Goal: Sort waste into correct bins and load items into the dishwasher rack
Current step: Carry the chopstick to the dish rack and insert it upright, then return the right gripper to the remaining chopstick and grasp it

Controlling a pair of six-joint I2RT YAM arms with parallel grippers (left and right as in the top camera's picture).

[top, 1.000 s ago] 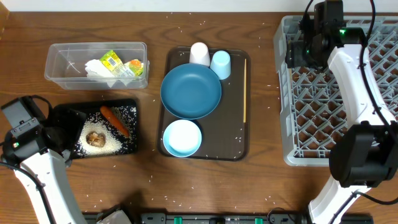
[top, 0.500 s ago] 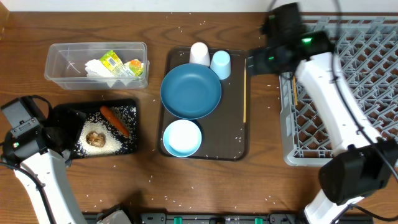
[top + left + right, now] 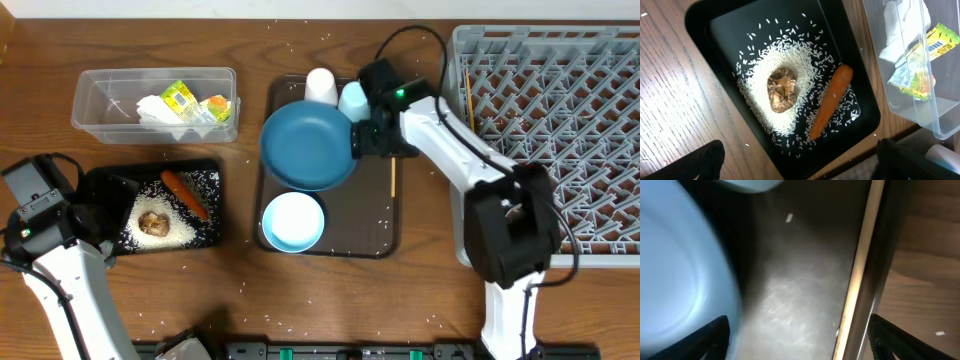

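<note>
Dishwasher rack (image 3: pixel 590 120), a large square grey plastic crate with a lattice of upright pegs, fills the right side of the wooden table (image 3: pixel 430 300). One thin wooden chopstick (image 3: pixel 467 98) lies in it along its left edge.

Left of the rack sits a brown rectangular serving tray (image 3: pixel 365 220). It carries a big dark-blue round dish (image 3: pixel 305 148) with a small light-blue bowl (image 3: pixel 293 222) on its near side. A white cup (image 3: pixel 320 86) and a pale-blue cup (image 3: pixel 351 102) stand side by side at the far end. A second chopstick (image 3: pixel 860 265) lies along the tray's right rim.

The right gripper (image 3: pixel 372 138) hangs low over this tray, just right of the dish. Its fingers are spread and grasp nothing, and the second chopstick passes between them close to one finger.

At far left, a clear plastic rectangular tub (image 3: pixel 105 105) holds a crumpled white tissue (image 3: pixel 155 112) and a yellow-green printed wrapper (image 3: pixel 180 98). Nearer, a shallow black rectangular tray (image 3: pixel 725 40) holds an orange carrot (image 3: pixel 831 100). Beside the carrot, a small brown food lump (image 3: pixel 782 89) rests on white rice grains (image 3: pixel 762 107).

The left gripper (image 3: pixel 800 160) hovers at that tray's edge, fingers released wide and empty. Loose grains dot the table.
</note>
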